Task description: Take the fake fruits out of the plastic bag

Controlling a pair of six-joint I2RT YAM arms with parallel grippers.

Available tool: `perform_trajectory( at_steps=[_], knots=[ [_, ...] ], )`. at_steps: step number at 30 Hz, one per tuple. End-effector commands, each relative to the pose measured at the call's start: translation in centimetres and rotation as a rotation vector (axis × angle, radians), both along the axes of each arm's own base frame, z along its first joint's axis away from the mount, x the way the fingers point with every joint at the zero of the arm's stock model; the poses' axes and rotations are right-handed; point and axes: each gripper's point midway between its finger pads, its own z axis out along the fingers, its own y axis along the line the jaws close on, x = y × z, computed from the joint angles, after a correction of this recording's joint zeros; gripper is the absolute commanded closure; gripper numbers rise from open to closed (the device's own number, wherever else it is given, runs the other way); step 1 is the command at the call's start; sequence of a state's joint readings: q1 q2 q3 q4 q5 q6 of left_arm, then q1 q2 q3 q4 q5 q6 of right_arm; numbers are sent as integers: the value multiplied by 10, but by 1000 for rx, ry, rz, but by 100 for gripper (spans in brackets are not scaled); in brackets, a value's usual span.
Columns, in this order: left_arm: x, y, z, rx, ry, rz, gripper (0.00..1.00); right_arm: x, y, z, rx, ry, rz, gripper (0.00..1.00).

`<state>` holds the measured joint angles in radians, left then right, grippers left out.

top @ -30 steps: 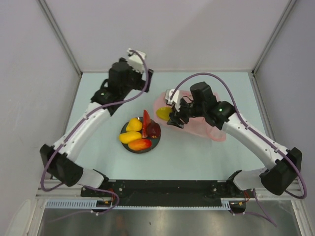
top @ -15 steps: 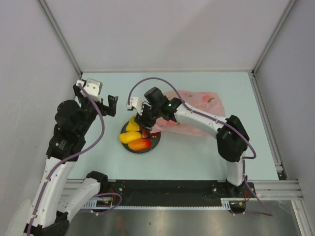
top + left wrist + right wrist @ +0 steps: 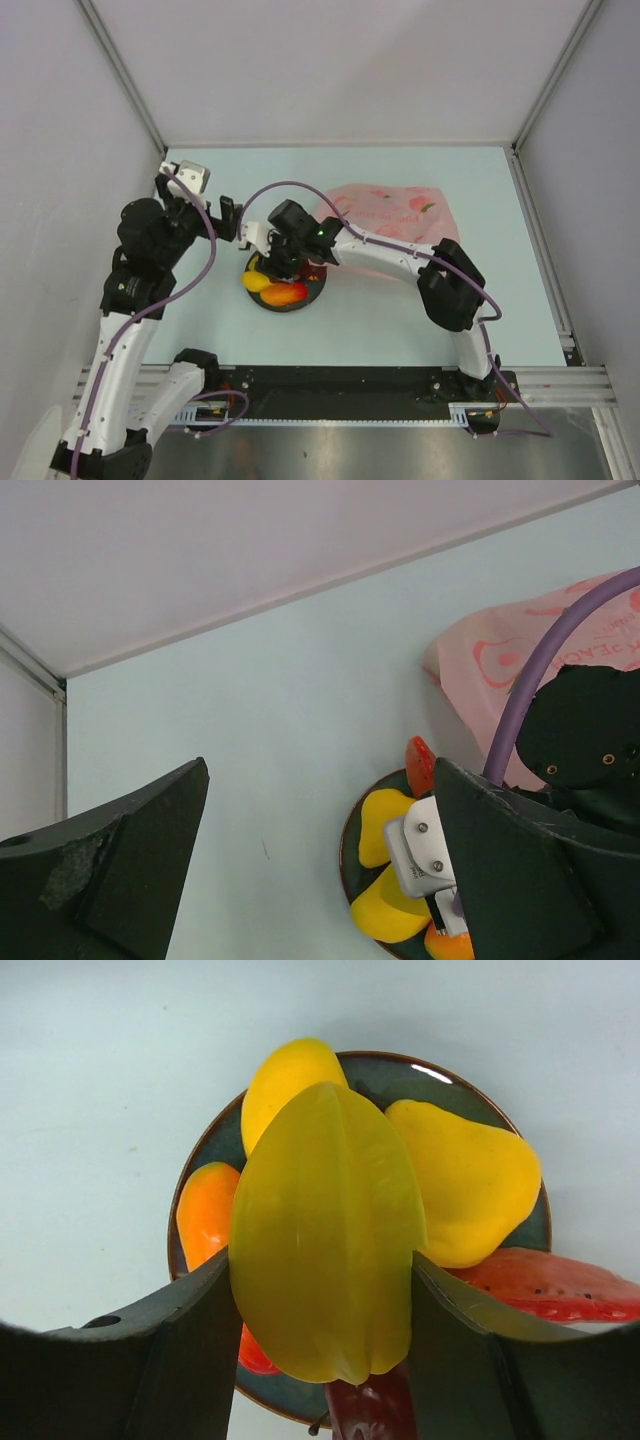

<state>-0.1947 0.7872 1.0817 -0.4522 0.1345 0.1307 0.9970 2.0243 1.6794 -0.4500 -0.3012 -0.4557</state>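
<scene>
- Pale blue-green worktop (image 3: 400, 320) boxed in by grey wall panels (image 3: 330, 70); both grippers sit over its left half.
- R gripper (image 3: 322, 1270) is clenched on a ribbed yellow glossy plastic star fruit (image 3: 325, 1210), one finger pressed on each flank, with the fruit's long axis pointing away from the wrist cam.
- That fruit hangs directly over the dark blue round plate (image 3: 405, 1075). From where I sit I can't tell whether it touches the pieces under it.
- On the plate, per R wrist cam:
  - smooth yellow mango-shaped fruit (image 3: 290, 1070) at the far side
  - lumpy yellow pear-shaped fruit (image 3: 470, 1190) just right of it
  - orange-red mango-shaped fruit (image 3: 205, 1210) on the left
  - red watermelon slice (image 3: 555, 1285) at the right edge
  - dark red piece (image 3: 365, 1410) at the near edge, mostly hidden behind the held fruit
- Thin crinkly pink plastic bag (image 3: 395, 215) lies on the worktop behind & to the right of the plate. R arm's white link (image 3: 390, 250) runs across the bag's near edge. Can't tell from overhead whether anything is inside it.
- L gripper (image 3: 320, 780) is released: fingers wide apart, nothing between them, held above the worktop left of the plate & apart from it.
- L wrist cam catches the plate's edge, two yellow fruits, the watermelon slice's red tip, a bag corner & the purple cable (image 3: 533, 675) arcing in front of the bag.
</scene>
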Motion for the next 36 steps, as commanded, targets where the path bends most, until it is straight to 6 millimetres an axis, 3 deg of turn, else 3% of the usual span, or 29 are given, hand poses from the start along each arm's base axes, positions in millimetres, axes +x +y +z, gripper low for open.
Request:
perform_trajectory(
  at_steps=[1,5,11,17,21,24,28,29,31,32,33,34,36],
  knots=[
    [2,-7,-1,-48,-1,-31,0,8,-1,10,11,-35,-38,44],
    [4,-11,-2,-59,4,-51,0,3,-15,3,-14,-36,-56,36],
    [6,-17,-2,-80,11,-75,0,-6,-15,12,15,-3,-51,21],
    [5,-20,-4,-94,20,-87,0,-11,-13,53,90,7,-67,14],
    [5,-23,-7,-103,29,-102,0,-18,-27,88,128,0,-68,13],
    [8,-23,-10,-107,38,-95,0,-28,-45,129,176,24,-75,12],
    [3,-32,1,-130,8,-145,0,-28,-90,189,267,44,-211,12],
    [2,-34,4,-137,1,-159,0,-14,-106,194,271,32,-286,12],
    [-5,-52,5,-142,0,-248,0,-2,-136,193,241,13,-373,12],
    [-8,-60,6,-142,2,-283,0,9,-162,202,243,-41,-428,14],
    [-7,-69,3,-138,17,-318,0,10,-177,183,187,-46,-453,14],
    [-16,-90,1,-130,32,-417,0,15,-191,179,160,-74,-476,16],
    [-23,-111,2,-113,46,-510,0,34,-232,172,96,-150,-561,18]
  ],
)
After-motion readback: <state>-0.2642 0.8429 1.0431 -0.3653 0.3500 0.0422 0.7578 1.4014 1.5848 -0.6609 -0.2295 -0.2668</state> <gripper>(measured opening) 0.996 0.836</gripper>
